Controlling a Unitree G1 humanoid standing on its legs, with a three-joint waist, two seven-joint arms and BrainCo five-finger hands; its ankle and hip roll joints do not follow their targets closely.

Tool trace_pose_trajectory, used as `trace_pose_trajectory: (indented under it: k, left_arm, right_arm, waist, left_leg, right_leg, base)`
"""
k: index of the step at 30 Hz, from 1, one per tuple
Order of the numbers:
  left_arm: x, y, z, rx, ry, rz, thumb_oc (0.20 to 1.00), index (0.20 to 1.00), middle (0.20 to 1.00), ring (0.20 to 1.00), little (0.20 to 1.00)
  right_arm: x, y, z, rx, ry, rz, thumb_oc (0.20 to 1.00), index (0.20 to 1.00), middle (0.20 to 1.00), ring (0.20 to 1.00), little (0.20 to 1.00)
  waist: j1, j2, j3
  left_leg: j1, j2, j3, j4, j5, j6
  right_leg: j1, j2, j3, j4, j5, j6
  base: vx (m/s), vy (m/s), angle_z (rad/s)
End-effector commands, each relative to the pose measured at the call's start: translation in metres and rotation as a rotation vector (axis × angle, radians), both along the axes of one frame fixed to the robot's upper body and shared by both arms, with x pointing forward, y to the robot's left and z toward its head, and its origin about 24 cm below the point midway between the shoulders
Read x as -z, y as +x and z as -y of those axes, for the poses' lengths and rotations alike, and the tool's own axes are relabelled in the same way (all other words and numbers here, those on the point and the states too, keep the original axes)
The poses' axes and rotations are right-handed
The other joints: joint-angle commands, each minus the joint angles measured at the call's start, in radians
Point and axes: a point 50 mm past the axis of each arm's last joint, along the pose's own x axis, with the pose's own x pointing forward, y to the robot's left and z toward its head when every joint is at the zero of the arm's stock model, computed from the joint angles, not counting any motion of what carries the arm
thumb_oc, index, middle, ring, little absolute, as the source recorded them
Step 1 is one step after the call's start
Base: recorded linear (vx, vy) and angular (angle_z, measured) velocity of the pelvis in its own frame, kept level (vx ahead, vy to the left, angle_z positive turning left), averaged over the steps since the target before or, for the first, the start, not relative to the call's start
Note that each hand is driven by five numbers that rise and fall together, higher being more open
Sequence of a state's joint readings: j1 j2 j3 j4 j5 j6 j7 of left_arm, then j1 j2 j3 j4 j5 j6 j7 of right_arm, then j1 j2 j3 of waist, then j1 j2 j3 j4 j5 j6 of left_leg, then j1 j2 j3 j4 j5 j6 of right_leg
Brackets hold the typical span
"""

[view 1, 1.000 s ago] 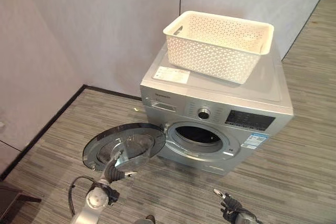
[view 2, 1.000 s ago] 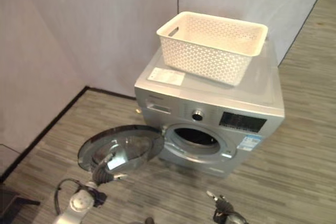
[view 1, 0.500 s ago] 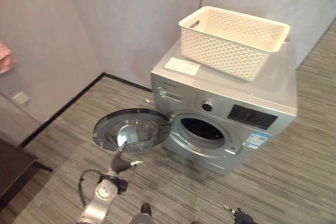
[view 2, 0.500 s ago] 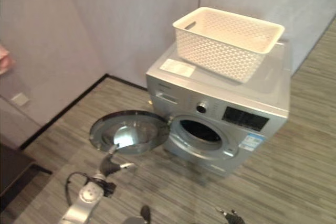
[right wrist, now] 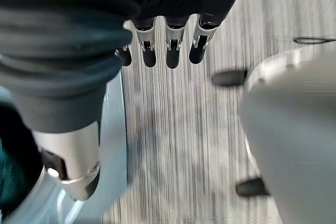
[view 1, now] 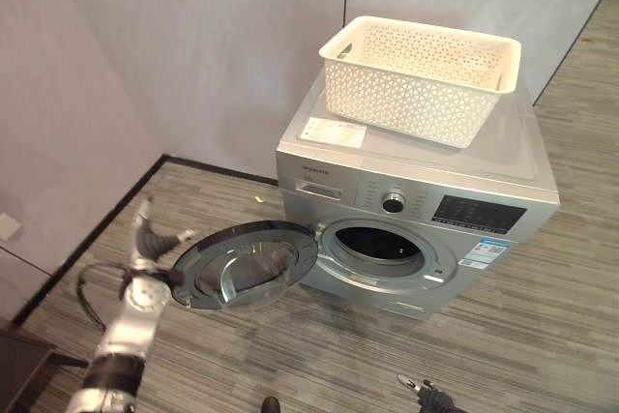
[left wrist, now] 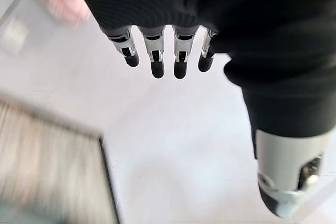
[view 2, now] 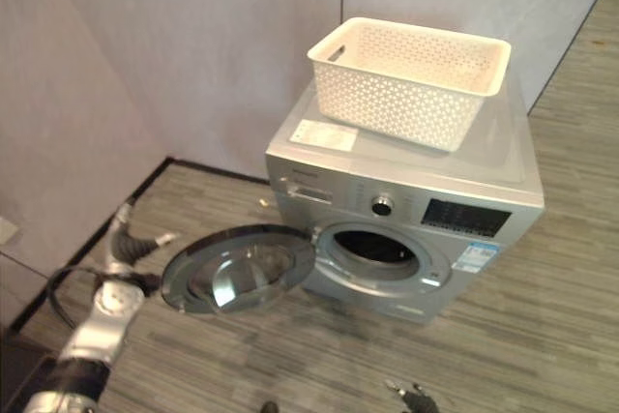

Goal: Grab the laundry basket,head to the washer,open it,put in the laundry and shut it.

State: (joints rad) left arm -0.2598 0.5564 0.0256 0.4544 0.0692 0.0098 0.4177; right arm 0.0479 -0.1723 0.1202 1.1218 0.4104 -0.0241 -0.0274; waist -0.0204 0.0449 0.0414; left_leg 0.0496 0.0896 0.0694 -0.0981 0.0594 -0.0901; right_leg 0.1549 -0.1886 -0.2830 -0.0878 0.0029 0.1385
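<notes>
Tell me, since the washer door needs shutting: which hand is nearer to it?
Left. The left hand is just beside the open door, apart from its outer edge; the right hand hangs low, farther off.

My right hand (right wrist: 79,45) hangs over the striped wood floor (right wrist: 184,140), its fingers (right wrist: 172,51) relaxed and straight, thumb apart, nothing in its grasp. I see floor past the fingertips.

White lattice laundry basket (view 1: 418,79) atop silver washer (view 1: 426,200), round door (view 1: 247,263) open
</notes>
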Motion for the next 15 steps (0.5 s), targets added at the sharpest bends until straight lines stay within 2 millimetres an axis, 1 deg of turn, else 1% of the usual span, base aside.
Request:
trace_pose_trajectory:
  k: [1, 2, 3, 4, 5, 6, 9, 10, 11, 12, 13, 14, 15]
  left_arm:
    - [-0.034, 0.027, -0.038, -0.139, 0.100, -0.017, 1.000, 1.000, 1.000, 1.000, 1.000]
    - [-0.042, 0.032, -0.049, -0.171, 0.124, -0.049, 1.000, 1.000, 1.000, 1.000, 1.000]
    - [-0.043, 0.033, -0.049, -0.168, 0.126, -0.047, 1.000, 1.000, 1.000, 1.000, 1.000]
    - [-0.048, 0.036, -0.057, -0.192, 0.131, -0.078, 1.000, 1.000, 1.000, 1.000, 1.000]
    - [-0.057, 0.043, -0.068, -0.221, 0.138, -0.155, 1.000, 1.000, 1.000, 1.000, 1.000]
    - [-0.065, 0.048, -0.070, -0.230, 0.130, -0.170, 1.000, 1.000, 1.000, 1.000, 1.000]
    - [-0.074, 0.044, -0.085, -0.291, 0.123, -0.257, 1.000, 1.000, 1.000, 1.000, 1.000]
    - [-0.075, 0.038, -0.093, -0.319, 0.134, -0.299, 1.000, 1.000, 1.000, 1.000, 1.000]
    - [-0.075, 0.039, -0.093, -0.319, 0.135, -0.299, 1.000, 1.000, 1.000, 1.000, 1.000]
    - [-0.077, 0.030, -0.103, -0.359, 0.149, -0.345, 1.000, 1.000, 1.000, 1.000, 1.000]
    - [-0.079, 0.027, -0.107, -0.373, 0.152, -0.347, 1.000, 1.000, 1.000, 1.000, 1.000]
    - [-0.079, 0.027, -0.107, -0.373, 0.152, -0.347, 1.000, 1.000, 1.000, 1.000, 1.000]
    - [-0.080, 0.028, -0.107, -0.353, 0.159, -0.355, 1.000, 1.000, 1.000, 1.000, 1.000]
  right_arm:
    - [-0.007, 0.015, 0.008, -0.167, -0.042, 0.045, 1.000, 1.000, 1.000, 1.000, 1.000]
    - [-0.009, 0.020, 0.007, -0.192, -0.046, 0.063, 1.000, 1.000, 1.000, 1.000, 1.000]
    - [-0.009, 0.021, 0.007, -0.190, -0.044, 0.065, 1.000, 1.000, 1.000, 1.000, 1.000]
    - [-0.011, 0.025, 0.007, -0.201, -0.049, 0.081, 1.000, 1.000, 1.000, 1.000, 1.000]
    - [-0.015, 0.033, 0.012, -0.208, -0.065, 0.107, 1.000, 1.000, 1.000, 1.000, 1.000]
    - [-0.017, 0.038, 0.013, -0.205, -0.070, 0.123, 1.000, 1.000, 1.000, 1.000, 1.000]
    - [-0.025, 0.053, 0.023, -0.200, -0.096, 0.168, 1.000, 1.000, 1.000, 1.000, 1.000]
    - [-0.028, 0.057, 0.026, -0.191, -0.105, 0.190, 1.000, 1.000, 1.000, 1.000, 1.000]
    - [-0.028, 0.058, 0.026, -0.191, -0.104, 0.191, 1.000, 1.000, 1.000, 1.000, 1.000]
    - [-0.032, 0.060, 0.031, -0.189, -0.116, 0.209, 1.000, 1.000, 1.000, 1.000, 1.000]
    - [-0.034, 0.063, 0.033, -0.190, -0.119, 0.225, 1.000, 1.000, 1.000, 1.000, 1.000]
    - [-0.034, 0.063, 0.033, -0.190, -0.119, 0.225, 1.000, 1.000, 1.000, 1.000, 1.000]
    - [-0.038, 0.065, 0.036, -0.189, -0.127, 0.246, 1.000, 1.000, 1.000, 1.000, 1.000]
  waist:
    - [-0.032, 0.017, -0.041]
    - [-0.040, 0.015, -0.034]
    - [-0.037, 0.013, -0.033]
    - [-0.042, 0.012, -0.027]
    - [-0.058, 0.007, -0.003]
    - [-0.063, 0.002, 0.009]
    - [-0.086, -0.017, 0.053]
    - [-0.092, -0.029, 0.067]
    - [-0.092, -0.029, 0.064]
    - [-0.101, -0.048, 0.082]
    - [-0.103, -0.059, 0.087]
    - [-0.103, -0.059, 0.087]
    - [-0.107, -0.071, 0.098]
  left_leg:
    - [-0.002, 0.061, 0.046, 0.011, -0.038, -0.027]
    - [-0.009, 0.059, 0.049, 0.011, -0.038, -0.024]
    - [-0.010, 0.059, 0.049, 0.011, -0.038, -0.024]
    - [-0.020, 0.058, 0.053, 0.011, -0.036, -0.022]
    - [-0.050, 0.055, 0.059, 0.011, -0.028, -0.019]
    - [-0.069, 0.054, 0.061, 0.011, -0.023, -0.018]
    - [-0.136, 0.057, 0.067, 0.011, -0.007, -0.015]
    - [-0.157, 0.058, 0.073, 0.011, -0.003, -0.015]
    - [-0.161, 0.058, 0.073, 0.011, -0.002, -0.015]
    - [-0.203, 0.064, 0.084, 0.011, 0.007, -0.014]
    - [-0.222, 0.068, 0.089, 0.011, 0.011, -0.014]
    - [-0.222, 0.068, 0.089, 0.011, 0.011, -0.014]
    - [-0.243, 0.069, 0.091, 0.011, 0.017, -0.014]
  right_leg:
    - [-0.074, -0.006, 0.047, 0.072, -0.085, 0.015]
    - [-0.088, -0.009, 0.054, 0.072, -0.077, 0.019]
    - [-0.089, -0.009, 0.054, 0.072, -0.077, 0.020]
    - [-0.104, -0.011, 0.058, 0.073, -0.071, 0.023]
    - [-0.142, -0.014, 0.065, 0.074, -0.057, 0.029]
    - [-0.165, -0.015, 0.068, 0.076, -0.050, 0.031]
    - [-0.241, -0.014, 0.092, 0.074, -0.020, 0.034]
    - [-0.272, -0.013, 0.104, 0.072, -0.006, 0.036]
    - [-0.277, -0.013, 0.105, 0.072, -0.004, 0.036]
    - [-0.324, -0.012, 0.125, 0.061, 0.017, 0.038]
    - [-0.346, -0.012, 0.132, 0.054, 0.027, 0.040]
    - [-0.346, -0.012, 0.132, 0.054, 0.027, 0.040]
    - [-0.369, -0.013, 0.140, 0.048, 0.040, 0.041]
  base:
    - [-0.01, 0.115, -0.09]
    - [-0.02, 0.091, -0.20]
    - [-0.07, 0.045, -0.27]
    - [-0.15, 0.070, -0.24]
    - [-0.21, 0.083, -0.18]
    - [-0.23, 0.081, -0.11]
    - [-0.21, 0.052, -0.08]
    - [-0.13, 0.037, -0.09]
    - [-0.18, 0.051, -0.18]
    - [-0.16, 0.034, -0.30]
    - [-0.16, 0.033, -0.31]
    - [-0.08, 0.037, -0.27]
    - [-0.09, 0.044, -0.14]
